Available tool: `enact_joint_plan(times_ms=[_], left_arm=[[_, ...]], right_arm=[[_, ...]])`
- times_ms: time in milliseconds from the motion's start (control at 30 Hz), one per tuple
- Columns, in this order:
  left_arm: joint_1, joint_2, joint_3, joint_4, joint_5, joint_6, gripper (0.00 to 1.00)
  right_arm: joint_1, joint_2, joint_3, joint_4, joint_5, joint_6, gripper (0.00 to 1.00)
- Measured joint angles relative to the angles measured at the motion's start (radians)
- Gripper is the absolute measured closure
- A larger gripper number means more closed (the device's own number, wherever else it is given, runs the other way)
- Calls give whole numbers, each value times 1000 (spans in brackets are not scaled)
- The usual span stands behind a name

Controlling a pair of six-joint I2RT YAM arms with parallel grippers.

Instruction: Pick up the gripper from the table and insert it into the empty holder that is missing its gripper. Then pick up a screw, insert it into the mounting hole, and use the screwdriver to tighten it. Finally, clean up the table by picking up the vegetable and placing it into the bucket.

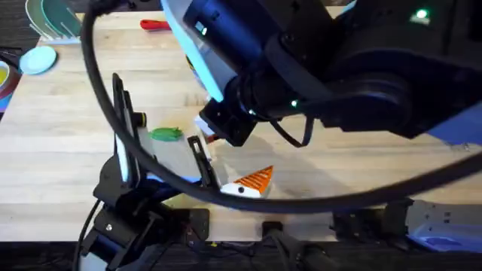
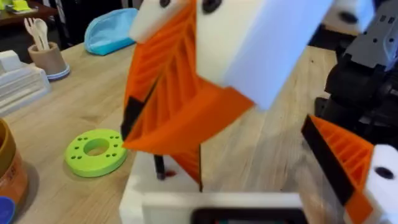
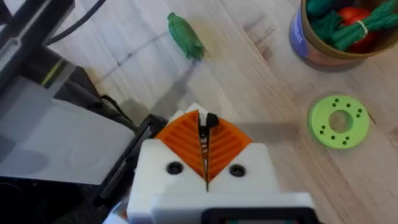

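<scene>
The vegetable (image 3: 186, 36) lies on open desk (image 3: 261, 93); right hand (image 3: 206, 140) clenched, left hand's (image 2: 249, 155) grip unclear.

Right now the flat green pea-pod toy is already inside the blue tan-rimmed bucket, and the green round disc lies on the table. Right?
Not quite. The flat green pea-pod toy lies on the wooden table, outside the blue tan-rimmed bucket, as the right wrist view shows. The green round disc does lie on the table.
</scene>
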Motion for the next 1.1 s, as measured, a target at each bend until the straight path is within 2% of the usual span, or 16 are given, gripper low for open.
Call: enact_joint_plan(times_ms=[633,1100], left_arm=[[0,0,0,0,0,-4,8],[0,0,0,0,0,0,8]], right_arm=[[0,-8,1,-47,0,-11,996],[0,-63,1,-77,0,-15,996]])
